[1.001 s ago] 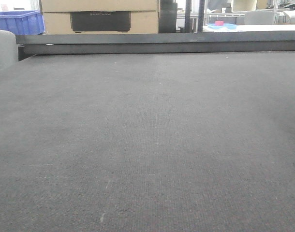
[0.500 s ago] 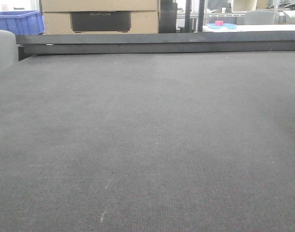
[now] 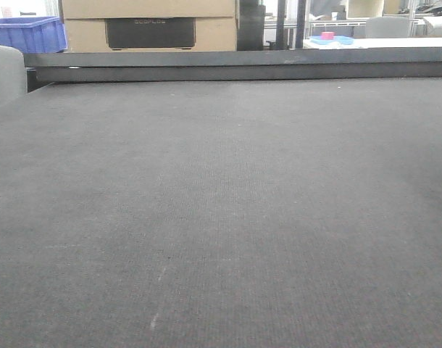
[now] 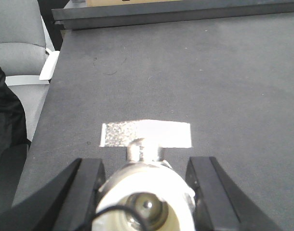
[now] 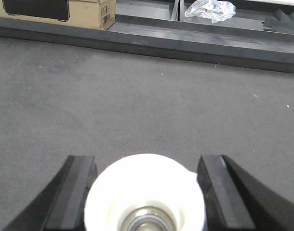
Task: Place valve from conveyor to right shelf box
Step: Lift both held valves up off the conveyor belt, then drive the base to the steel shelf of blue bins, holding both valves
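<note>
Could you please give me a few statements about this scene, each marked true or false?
1. The left tool grips the left valve between its fingers. True.
2. The right tool is empty. False: it grips the right valve, whose white cap faces the camera.
3. A blue bin stands beyond the conveyor. True.
4. In the front view a valve lies on the conveyor. False: none shows on it there.
</note>
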{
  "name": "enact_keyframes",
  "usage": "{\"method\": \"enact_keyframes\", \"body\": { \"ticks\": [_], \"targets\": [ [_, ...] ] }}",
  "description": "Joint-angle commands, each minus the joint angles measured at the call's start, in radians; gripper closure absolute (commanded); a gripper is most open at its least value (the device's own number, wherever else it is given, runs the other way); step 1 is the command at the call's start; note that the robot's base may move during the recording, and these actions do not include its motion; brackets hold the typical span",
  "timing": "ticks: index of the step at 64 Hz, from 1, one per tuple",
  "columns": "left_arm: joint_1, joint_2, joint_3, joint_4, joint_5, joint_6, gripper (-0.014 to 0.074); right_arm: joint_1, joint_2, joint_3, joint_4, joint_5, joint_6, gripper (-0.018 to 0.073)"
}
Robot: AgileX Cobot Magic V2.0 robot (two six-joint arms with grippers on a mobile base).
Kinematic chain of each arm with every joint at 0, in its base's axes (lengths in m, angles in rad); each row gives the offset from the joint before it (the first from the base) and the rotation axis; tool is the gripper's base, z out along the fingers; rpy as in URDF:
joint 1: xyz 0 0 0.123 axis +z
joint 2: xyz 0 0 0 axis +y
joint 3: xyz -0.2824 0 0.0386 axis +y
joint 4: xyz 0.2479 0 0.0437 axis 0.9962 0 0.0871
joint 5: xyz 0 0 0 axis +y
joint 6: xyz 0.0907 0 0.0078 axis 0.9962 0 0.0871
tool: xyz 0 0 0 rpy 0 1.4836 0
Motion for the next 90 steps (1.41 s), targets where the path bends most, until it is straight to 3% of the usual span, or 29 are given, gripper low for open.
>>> {"method": "enact_keyframes", "body": {
  "ticks": [1, 90],
  "targets": [
    [-0.005, -0.01, -0.004, -0.005, -0.058, -0.006, 0.0708, 0.0, -0.009, -0.01, -0.001, -0.076, -0.004, 0.0713],
    [-0.005, -0.01, -0.004, -0.005, -0.058, -0.006, 0.0708, 0.0, -0.009, -0.01, -0.001, -0.076, -0.004, 0.0713]
  ]
}}
